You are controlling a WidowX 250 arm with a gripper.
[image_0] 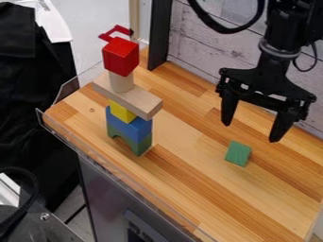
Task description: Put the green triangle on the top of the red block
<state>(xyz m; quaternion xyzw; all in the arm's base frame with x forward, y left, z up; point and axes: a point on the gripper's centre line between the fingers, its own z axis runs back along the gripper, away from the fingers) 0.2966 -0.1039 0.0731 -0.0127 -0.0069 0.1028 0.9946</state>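
Landmark: tall stacked-block tower. Red cube block (120,56) on its top. Black two-finger tool (251,128) right of tower, fingers spread (nothing between them). Green triangle block (238,153), apart from tower, on wooden counter (183,175).

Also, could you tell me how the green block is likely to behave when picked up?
The green block has crisp edges like solid painted wood, so it should stay stiff when squeezed. Being small beside the open gripper, it is probably light. Straight-sided and low on the tabletop, it would likely slide rather than roll.
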